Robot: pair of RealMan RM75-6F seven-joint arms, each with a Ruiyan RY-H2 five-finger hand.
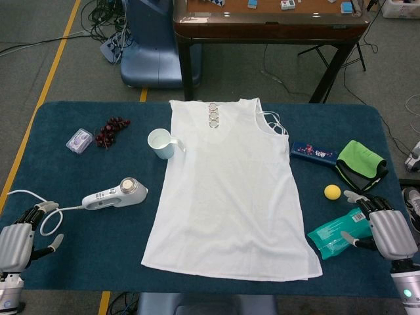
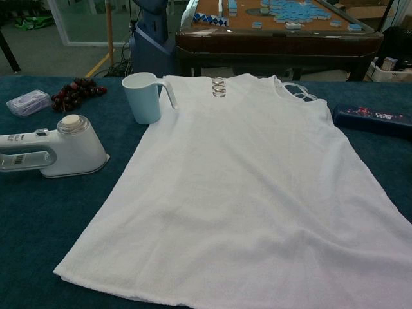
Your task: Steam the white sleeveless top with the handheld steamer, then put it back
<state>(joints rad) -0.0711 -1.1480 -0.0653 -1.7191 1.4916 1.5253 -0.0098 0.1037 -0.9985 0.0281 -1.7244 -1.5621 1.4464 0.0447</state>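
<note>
Occlusions and frame cut-offs, head and chest views

Left hand: wrist and arm cut by the lower-left corner of the head view; absent from the chest view; right hand: forearm cut by the lower-right corner, absent from the chest view; steamer: handle end cut by the chest view's left edge; its cord runs behind the left hand's fingers; top: hem and right side cut by the chest view's bottom and right edges; teal packet: right end hidden under the right hand; blue box: cut by the right edge, print too small to read; clear packet: contents too small to tell.
</note>
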